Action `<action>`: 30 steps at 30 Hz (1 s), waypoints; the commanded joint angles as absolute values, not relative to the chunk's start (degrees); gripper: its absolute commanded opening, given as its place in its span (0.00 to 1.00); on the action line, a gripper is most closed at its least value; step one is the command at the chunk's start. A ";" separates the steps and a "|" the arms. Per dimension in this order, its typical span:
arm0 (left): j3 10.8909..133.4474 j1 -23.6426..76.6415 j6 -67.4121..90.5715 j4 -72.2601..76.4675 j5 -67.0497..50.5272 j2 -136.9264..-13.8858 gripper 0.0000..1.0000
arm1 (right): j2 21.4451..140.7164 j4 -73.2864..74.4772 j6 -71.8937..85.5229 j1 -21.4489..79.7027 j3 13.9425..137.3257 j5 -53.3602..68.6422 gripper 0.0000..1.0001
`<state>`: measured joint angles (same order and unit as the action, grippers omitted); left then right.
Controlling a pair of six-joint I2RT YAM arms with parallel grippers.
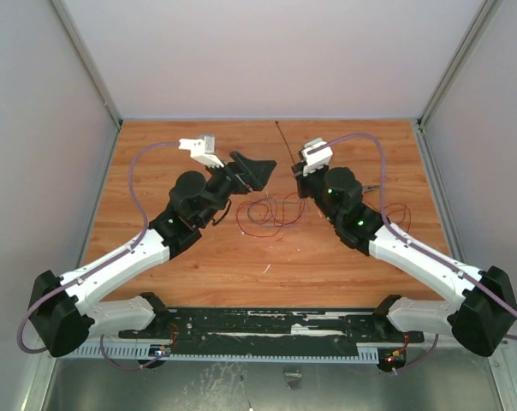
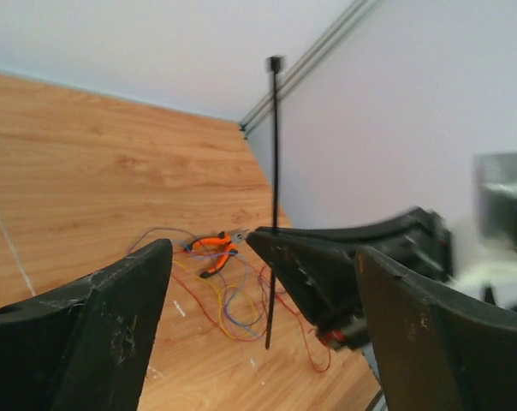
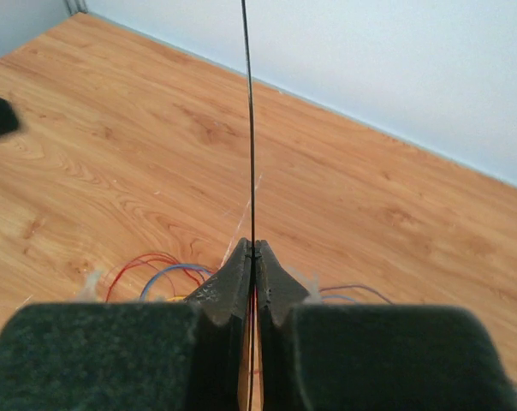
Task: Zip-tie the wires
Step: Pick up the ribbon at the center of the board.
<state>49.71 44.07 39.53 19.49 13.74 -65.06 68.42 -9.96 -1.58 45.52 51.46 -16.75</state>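
Observation:
The zip tie [image 3: 247,111], a thin black strip, stands upright and is pinched in my right gripper [image 3: 252,253], which is shut on it. Seen from above, the zip tie [image 1: 284,141] points toward the back wall from the right gripper [image 1: 298,174]. In the left wrist view the zip tie [image 2: 274,154] has its small head at the top and its lower end hanging free just above the wood. My left gripper [image 1: 260,174] is open and empty, a short way left of the strip. The wires [image 1: 271,210], red, blue and yellow loops, lie on the table below both grippers. They also show as wires [image 2: 228,300] and wires [image 3: 156,265].
Orange-handled pliers [image 2: 211,248] lie on the wires' far side. The wooden table [image 1: 199,274] is enclosed by grey walls on three sides. A black rail [image 1: 267,330] with the arm bases runs along the near edge.

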 commanded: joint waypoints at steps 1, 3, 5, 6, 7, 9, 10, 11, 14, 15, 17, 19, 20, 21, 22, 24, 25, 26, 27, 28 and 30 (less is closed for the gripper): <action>47.75 44.23 33.20 27.75 6.47 -60.66 0.96 | 65.26 -8.73 4.72 39.78 48.74 -3.68 0.00; 46.48 44.09 31.14 30.11 3.60 -59.09 0.98 | 63.05 -8.55 6.25 37.40 47.63 1.22 0.00; 45.90 43.88 28.86 31.52 0.18 -58.15 0.98 | 61.12 -7.58 7.55 35.18 46.94 6.25 0.00; 45.60 43.67 27.83 32.08 -2.09 -57.83 0.98 | 60.06 -6.98 8.06 34.21 46.56 8.42 0.00; 45.28 43.49 26.84 32.80 -4.15 -57.63 0.98 | 58.91 -6.54 8.80 33.42 46.22 10.43 0.00; 44.12 42.98 26.08 35.08 -7.47 -57.17 0.98 | 56.32 -6.12 10.31 31.98 45.42 14.72 0.00; 43.15 42.71 26.33 37.03 -8.38 -57.13 0.98 | 55.24 -5.82 11.00 31.56 45.15 16.58 0.00; 41.78 42.47 27.03 39.27 -8.97 -57.13 0.98 | 54.12 -5.43 11.56 31.24 44.91 18.19 0.00; 37.98 41.62 29.69 47.40 -12.17 -54.92 0.98 | 52.24 -3.99 13.60 30.89 45.10 24.95 0.00; 37.45 41.56 30.41 49.09 -12.97 -55.14 0.98 | 51.80 -4.07 14.65 30.91 45.05 27.86 0.00; 37.28 41.40 31.06 50.66 -14.38 -55.78 0.97 | 50.88 -4.65 17.16 30.89 44.78 32.65 0.00; 37.02 41.43 31.61 52.32 -15.42 -56.13 0.94 | 49.65 -5.42 19.55 31.00 43.88 35.85 0.00; 36.63 41.41 31.94 53.46 -15.77 -56.16 0.89 | 48.65 -5.67 20.23 31.07 43.55 36.94 0.00; 36.32 41.44 32.44 54.74 -16.04 -56.16 0.83 | 48.02 -5.74 20.68 31.05 43.31 38.06 0.00; 36.03 41.45 32.89 56.07 -16.34 -56.16 0.79 | 47.52 -5.54 20.96 31.04 43.31 38.88 0.00; 35.90 41.40 33.53 57.43 -16.75 -56.16 0.73 | 46.88 -5.56 21.81 31.14 43.00 39.90 0.00; 35.96 41.40 33.71 57.55 -16.84 -57.89 0.70 | 46.67 -5.85 22.34 31.21 42.72 40.45 0.00; 35.99 41.42 33.79 57.64 -16.87 -58.33 0.66 | 46.54 -6.38 22.96 31.32 42.43 40.82 0.00; 36.11 41.40 34.03 57.84 -17.06 -58.64 0.62 | 46.57 -7.20 23.61 31.36 42.09 41.38 0.00; 36.16 41.42 34.19 58.15 -17.32 -58.97 0.58 | 46.57 -8.27 24.39 31.50 41.65 41.88 0.00; 36.43 41.44 34.49 58.30 -17.84 -59.67 0.51 | 46.58 -10.40 25.43 31.81 41.10 42.04 0.00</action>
<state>36.36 41.74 33.63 54.78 -15.75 -58.30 47.07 -6.31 21.67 31.27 42.57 38.57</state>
